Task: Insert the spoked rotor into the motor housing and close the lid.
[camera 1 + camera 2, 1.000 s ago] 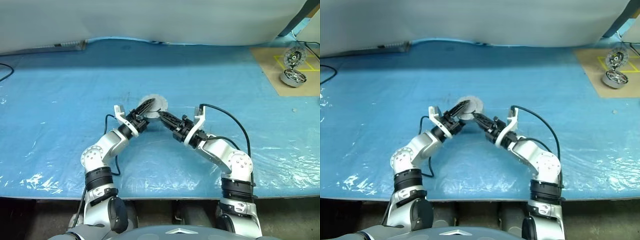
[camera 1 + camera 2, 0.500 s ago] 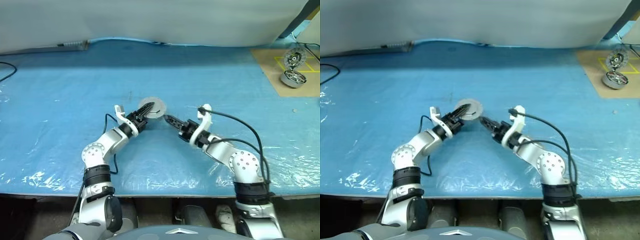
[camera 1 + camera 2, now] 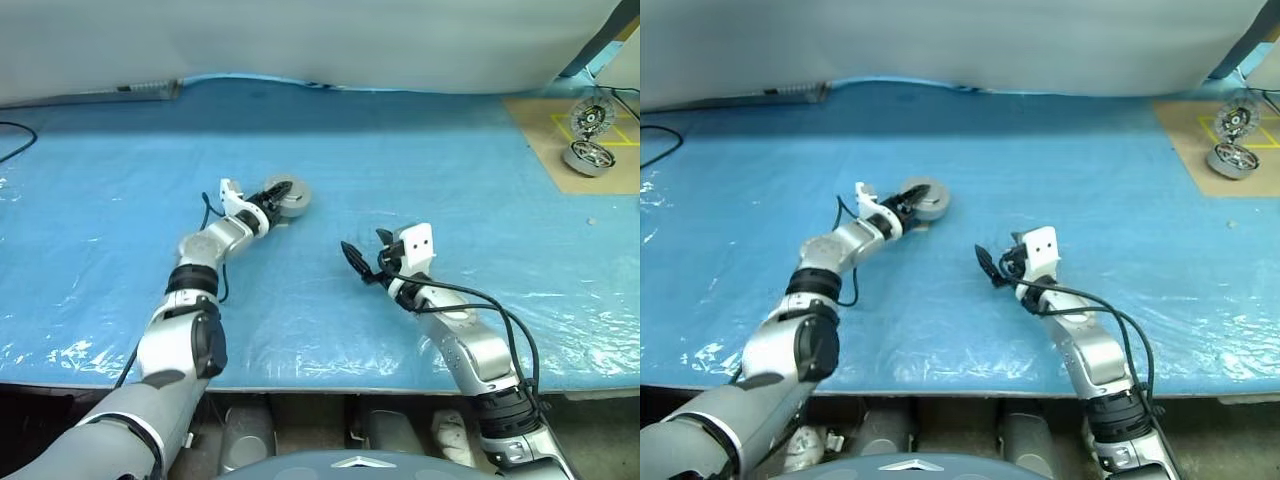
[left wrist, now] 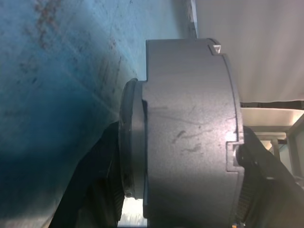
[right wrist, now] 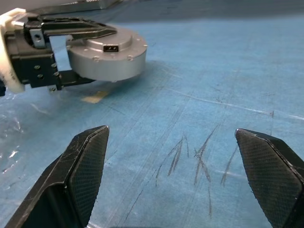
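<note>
I have the left gripper (image 3: 268, 202) clamping the rigid, probably heavy, slick motor housing (image 3: 287, 198) across its flat faces, right gripper (image 3: 352, 262) wide open nearby.

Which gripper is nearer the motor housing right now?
Left. The left gripper is clamped on the motor housing; the right gripper hangs open, apart from it, over the blue table cover.

I counted one closed motor housing (image 3: 287, 197) on the tabletop (image 3: 450, 160), plus two motor parts (image 3: 588, 135) over on one cardboard sheet (image 3: 535, 125).
</note>
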